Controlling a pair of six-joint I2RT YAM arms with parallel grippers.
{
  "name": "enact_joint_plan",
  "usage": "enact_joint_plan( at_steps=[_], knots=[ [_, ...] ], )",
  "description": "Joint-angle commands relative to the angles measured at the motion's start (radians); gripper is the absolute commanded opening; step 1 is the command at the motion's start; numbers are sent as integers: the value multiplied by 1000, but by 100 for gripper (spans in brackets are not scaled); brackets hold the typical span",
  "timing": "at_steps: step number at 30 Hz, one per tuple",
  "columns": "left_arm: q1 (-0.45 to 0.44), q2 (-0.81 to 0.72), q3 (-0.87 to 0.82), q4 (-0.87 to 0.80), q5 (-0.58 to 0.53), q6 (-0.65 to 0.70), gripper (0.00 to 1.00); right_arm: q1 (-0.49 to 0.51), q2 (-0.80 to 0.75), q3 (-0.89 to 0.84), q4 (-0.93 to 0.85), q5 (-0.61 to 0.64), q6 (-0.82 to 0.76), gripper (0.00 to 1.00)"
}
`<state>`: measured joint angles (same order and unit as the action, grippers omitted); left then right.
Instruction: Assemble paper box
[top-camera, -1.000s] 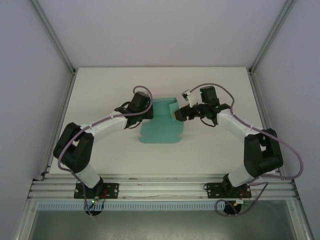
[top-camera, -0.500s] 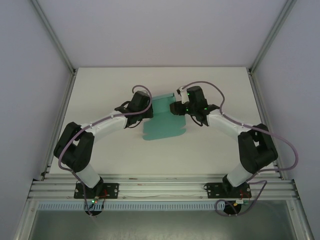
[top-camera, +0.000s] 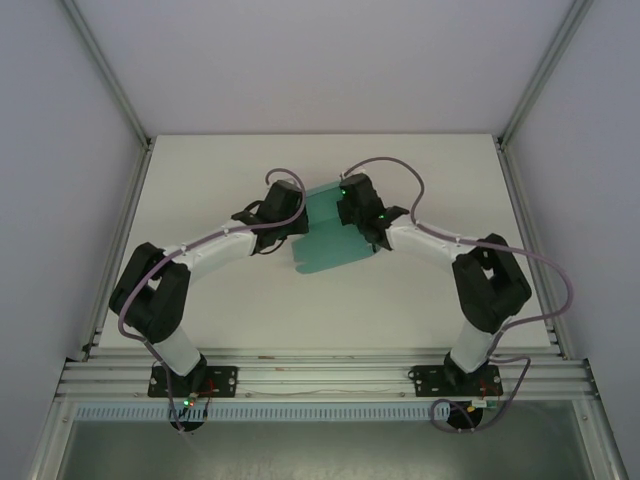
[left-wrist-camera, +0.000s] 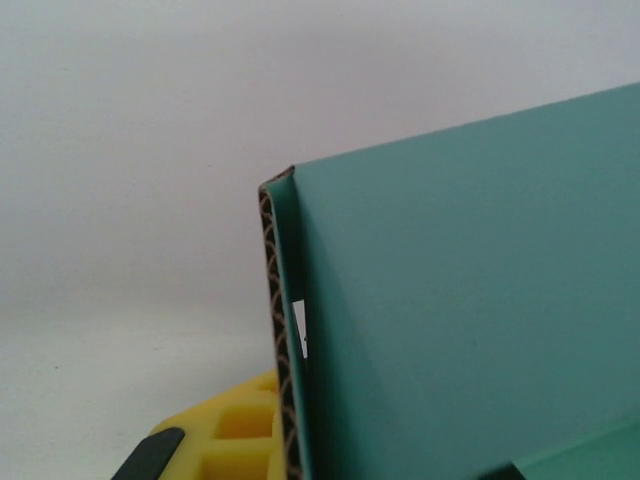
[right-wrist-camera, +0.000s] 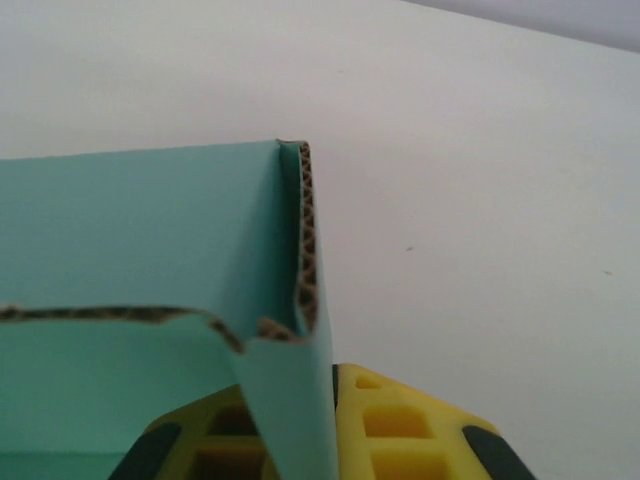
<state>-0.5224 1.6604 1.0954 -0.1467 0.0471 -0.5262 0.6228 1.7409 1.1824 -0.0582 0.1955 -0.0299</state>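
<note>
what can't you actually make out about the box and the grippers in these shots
- Top view: the wrists cover the fingertips of the left gripper and right gripper at the paper box.
- Left wrist view: the box wall hides the second finger, and the frame edges cut the box off.
- Right wrist view: a flap covers the gap between the pads.
- Which flaps are locked: too small to tell from above.

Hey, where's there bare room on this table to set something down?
Bare: the far strip of table behind the paper box, the side margins outside the left arm and right arm, and the near stretch between the box and the rail. Crowded: mid-table, where both arms meet at the box.
</note>
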Motion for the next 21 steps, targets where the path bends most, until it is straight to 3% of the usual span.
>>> enact_joint_plan(
  at_steps=[1,5,12,19,21],
  knots=[
    [-14,1,33,-54,22,-21,0,-29,43,62,-55,313,81,5],
    [-14,13,64,-118,-33,-63,0,-28,79,90,-99,486,84,0],
    [-12,14,77,-157,-82,-109,0,-29,164,151,-179,794,48,0],
    [-13,29,97,-165,-80,-104,0,-27,187,184,-185,878,22,0],
    [-12,31,97,-156,-70,-99,0,-27,183,184,-177,840,19,0]
  ],
)
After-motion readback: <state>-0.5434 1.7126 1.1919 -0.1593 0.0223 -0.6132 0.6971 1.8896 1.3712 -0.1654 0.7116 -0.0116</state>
